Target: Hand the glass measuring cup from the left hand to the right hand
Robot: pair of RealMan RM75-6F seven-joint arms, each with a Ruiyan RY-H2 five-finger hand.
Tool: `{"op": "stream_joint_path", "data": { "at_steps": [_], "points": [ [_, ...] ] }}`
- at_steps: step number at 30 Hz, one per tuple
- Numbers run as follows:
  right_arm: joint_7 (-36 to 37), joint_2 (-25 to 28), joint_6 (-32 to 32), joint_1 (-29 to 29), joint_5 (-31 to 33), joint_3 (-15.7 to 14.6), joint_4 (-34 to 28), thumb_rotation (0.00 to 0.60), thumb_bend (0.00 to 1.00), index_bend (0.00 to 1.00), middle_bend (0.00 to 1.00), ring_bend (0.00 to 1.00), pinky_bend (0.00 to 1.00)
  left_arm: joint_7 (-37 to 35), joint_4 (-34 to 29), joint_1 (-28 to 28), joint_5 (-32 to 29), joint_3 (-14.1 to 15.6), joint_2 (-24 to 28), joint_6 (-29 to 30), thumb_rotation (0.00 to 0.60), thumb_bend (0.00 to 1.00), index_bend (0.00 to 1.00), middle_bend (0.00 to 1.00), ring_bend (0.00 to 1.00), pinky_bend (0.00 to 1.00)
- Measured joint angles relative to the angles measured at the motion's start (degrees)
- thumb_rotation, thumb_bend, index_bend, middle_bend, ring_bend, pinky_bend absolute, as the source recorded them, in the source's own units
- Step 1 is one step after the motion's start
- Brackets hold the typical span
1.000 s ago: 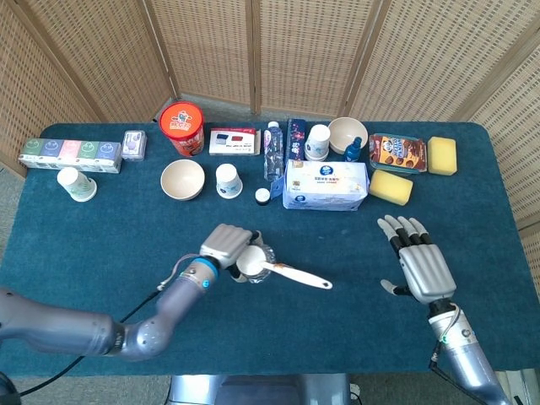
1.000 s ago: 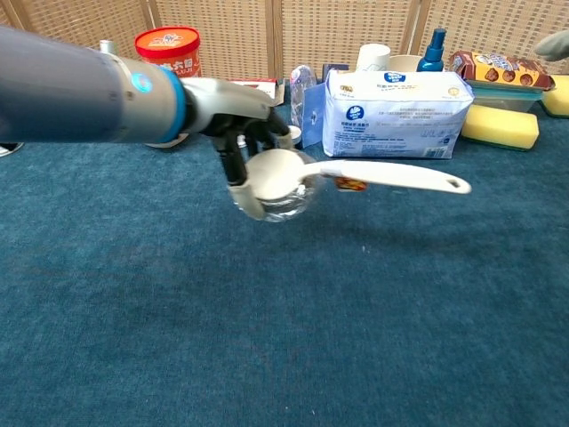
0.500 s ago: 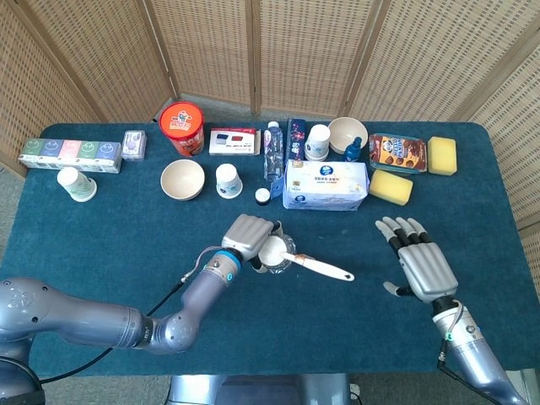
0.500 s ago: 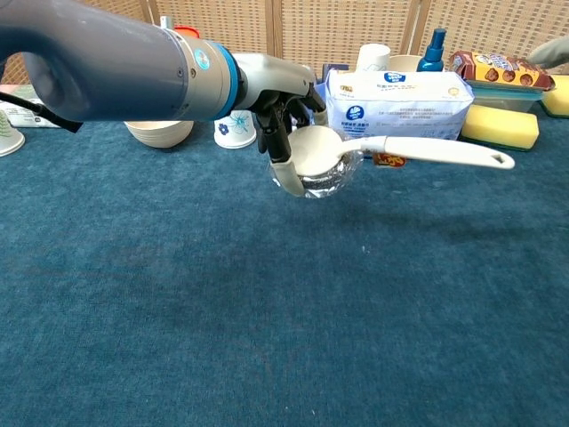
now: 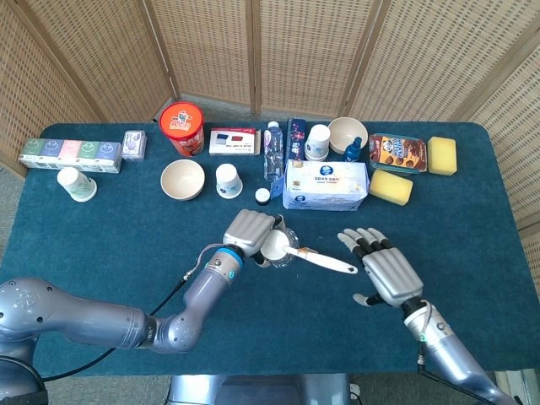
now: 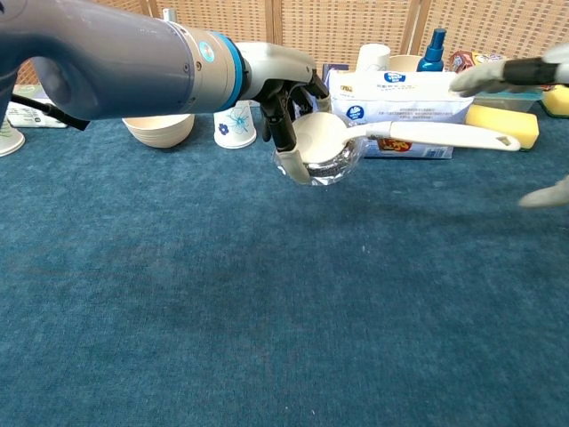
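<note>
Half a second on, the right hand [image 5: 384, 272], fingers spread and empty, has closed in beside the white handle of the glass measuring cup [image 5: 281, 246], which the left hand [image 5: 250, 234] grips aloft mid-table, so transfer looks imminent.

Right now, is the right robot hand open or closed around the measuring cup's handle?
Open. The right robot hand has its fingers spread beside the tip of the white handle, gripping nothing. The left robot hand alone holds the glass measuring cup.

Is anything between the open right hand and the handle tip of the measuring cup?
Nothing: in the head view, only bare blue tablecloth shows between the right hand and the measuring cup held by the left hand.
</note>
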Motion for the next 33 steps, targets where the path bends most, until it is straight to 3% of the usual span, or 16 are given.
{"op": "stream_joint_path", "data": {
  "at_steps": [16, 22, 24, 27, 29, 33],
  "points": [
    [-11.88, -9.09, 5.48, 6.77, 11.64, 2.20, -1.59, 0.600, 0.00, 0.00, 0.00, 0.00, 0.04, -0.61, 0.23, -0.04, 0.65, -0.72, -1.50, 1.91, 0.600, 0.00, 0.38, 0.37, 0.30, 0.41],
    [-19.36, -14.15, 10.28, 9.34, 16.06, 2.40, -2.03, 0.600, 0.01, 0.00, 0.08, 0.05, 0.10, -0.52, -0.12, -0.26, -0.16, -1.42, -2.29, 3.35, 0.600, 0.00, 0.38, 0.37, 0.30, 0.41],
    [-21.32, -16.32, 11.95, 10.35, 17.50, 2.46, -1.76, 0.600, 0.07, 0.02, 0.13, 0.10, 0.14, -0.64, -0.52, -0.08, 0.57, -1.63, -2.50, 3.84, 0.600, 0.00, 0.38, 0.37, 0.30, 0.41],
    [-22.42, -18.62, 13.34, 11.48, 18.92, 2.75, -0.53, 0.600, 0.30, 0.18, 0.28, 0.24, 0.29, -0.95, -1.02, 0.22, 0.66, -1.91, -2.67, 4.12, 0.600, 0.00, 0.38, 0.37, 0.30, 0.41],
    [-22.47, -19.80, 14.10, 11.90, 18.91, 2.99, 0.98, 0.600, 0.46, 0.33, 0.44, 0.38, 0.46, -0.98, -1.60, 0.49, 0.66, -1.96, -2.53, 4.34, 0.600, 0.00, 0.38, 0.37, 0.30, 0.41],
    [-22.00, -21.67, 15.12, 12.43, 18.36, 3.08, 3.63, 0.600, 0.67, 0.54, 0.66, 0.62, 0.79, -1.35, -1.95, 1.00, 1.09, -2.14, -2.32, 4.47, 0.600, 0.00, 0.38, 0.37, 0.30, 0.41]
  ]
}}
